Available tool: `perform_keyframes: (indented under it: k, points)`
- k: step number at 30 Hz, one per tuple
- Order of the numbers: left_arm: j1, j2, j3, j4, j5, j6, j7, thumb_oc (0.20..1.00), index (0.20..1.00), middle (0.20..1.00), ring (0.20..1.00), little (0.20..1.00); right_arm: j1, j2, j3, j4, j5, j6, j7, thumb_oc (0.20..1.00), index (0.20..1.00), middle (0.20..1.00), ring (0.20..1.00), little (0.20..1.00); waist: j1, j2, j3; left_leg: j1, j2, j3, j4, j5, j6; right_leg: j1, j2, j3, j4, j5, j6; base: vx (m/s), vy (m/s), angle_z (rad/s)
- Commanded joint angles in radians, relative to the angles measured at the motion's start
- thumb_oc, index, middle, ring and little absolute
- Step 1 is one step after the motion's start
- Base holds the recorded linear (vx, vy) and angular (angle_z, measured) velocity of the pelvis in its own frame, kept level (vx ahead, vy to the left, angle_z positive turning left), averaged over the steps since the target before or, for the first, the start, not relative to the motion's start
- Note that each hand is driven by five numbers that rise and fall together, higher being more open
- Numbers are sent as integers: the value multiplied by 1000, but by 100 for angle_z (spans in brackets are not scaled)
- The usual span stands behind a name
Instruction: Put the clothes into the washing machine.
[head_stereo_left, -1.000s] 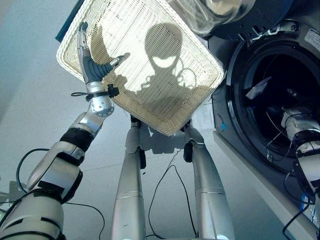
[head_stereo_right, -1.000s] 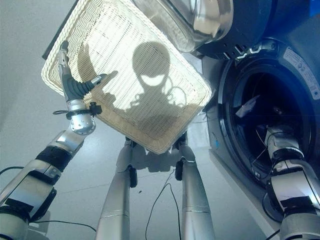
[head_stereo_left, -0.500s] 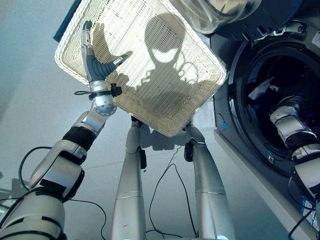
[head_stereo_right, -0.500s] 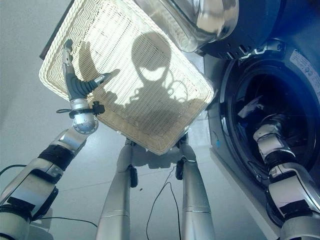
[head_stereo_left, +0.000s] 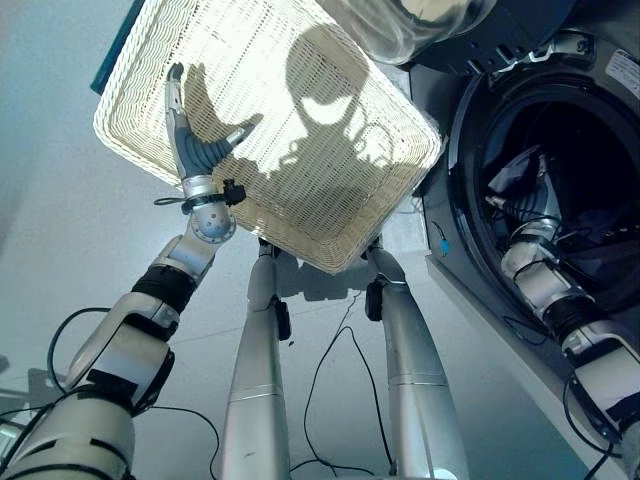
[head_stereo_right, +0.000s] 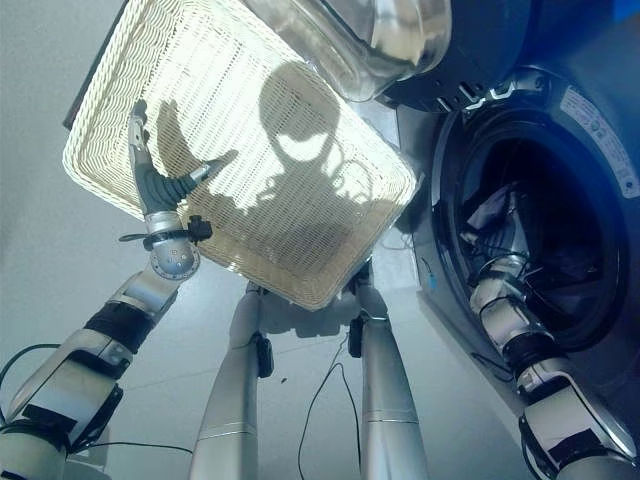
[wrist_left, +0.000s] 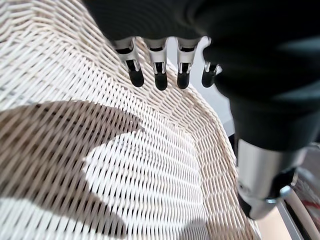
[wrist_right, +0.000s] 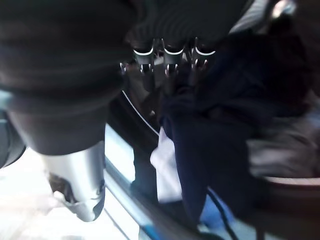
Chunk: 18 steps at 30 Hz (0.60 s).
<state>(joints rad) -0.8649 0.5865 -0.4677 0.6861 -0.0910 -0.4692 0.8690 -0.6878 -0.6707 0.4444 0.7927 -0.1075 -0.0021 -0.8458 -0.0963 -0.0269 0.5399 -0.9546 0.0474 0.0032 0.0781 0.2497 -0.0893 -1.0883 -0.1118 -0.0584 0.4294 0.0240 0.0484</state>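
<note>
The left hand (head_stereo_left: 200, 150), fingers straight and spread, hovers above the bottom of the white wicker basket (head_stereo_left: 330, 200). The right hand (head_stereo_left: 530, 205) reaches inside the washing machine (head_stereo_left: 470, 260) drum, where dark clothes (wrist_right: 235, 125) lie; whether its fingers grip the cloth cannot be told.

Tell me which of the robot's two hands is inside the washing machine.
The right hand: it reaches into the washing machine drum among dark clothes. The left hand hovers over the wicker basket.

Basket (head_stereo_left: 300, 120) left of washing machine (head_stereo_left: 600, 120); clothes (wrist_right: 220, 130) inside drum.
</note>
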Motion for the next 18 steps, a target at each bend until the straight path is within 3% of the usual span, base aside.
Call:
perform_keyframes:
  k: [1, 7, 10, 11, 13, 18]
  points:
    - [19, -38, 62, -27, 54, -33, -9, 1000, 1000, 1000, 1000, 1000, 76, -31, 4, -38, -29, -32, -29, 1000, 1000, 1000, 1000, 1000, -3, 10, -20, 29, -34, 59, 160, -162, -6, 113, 24, -16, -229, 176, 112, 0, 0, 0]
    - [166, -57, 84, -1, 11, -28, -119, 1000, 1000, 1000, 1000, 1000, 211, 36, -3, -61, -82, -52, 1, 1000, 1000, 1000, 1000, 1000, 6, 9, -20, 174, -41, 63, 145, -187, 3, 251, 10, -16, -246, 162, 111, -14, 44, -4]
    - [260, -83, 113, 20, -86, -45, -229, 1000, 1000, 1000, 1000, 1000, 265, 55, -4, -55, -108, -69, 42, 1000, 1000, 1000, 1000, 1000, 20, 9, -20, 269, -41, 60, 122, -194, 7, 339, 3, -21, -257, 148, 113, -5, 22, 1]
    - [319, -112, 138, 37, -207, -47, -335, 1000, 1000, 1000, 1000, 1000, 298, 71, -7, -36, -115, -86, 66, 1000, 1000, 1000, 1000, 1000, 31, 11, -20, 335, -40, 58, 103, -196, 10, 401, -1, -22, -264, 137, 113, 2, 24, -5]
    - [388, -141, 162, 61, -286, -43, -432, 1000, 1000, 1000, 1000, 1000, 340, 89, -14, -8, -118, -112, 88, 1000, 1000, 1000, 1000, 1000, 44, 15, -20, 405, -39, 53, 85, -200, 12, 470, -5, -26, -268, 122, 115, 22, 9, -5]
    - [556, -166, 194, 150, -265, -13, -579, 1000, 1000, 1000, 1000, 1000, 447, 139, -53, 56, -114, -172, 192, 1000, 1000, 1000, 1000, 1000, 75, 24, -20, 634, -30, 40, 7, -197, 5, 704, -16, -43, -305, 90, 119, 41, -7, 9]
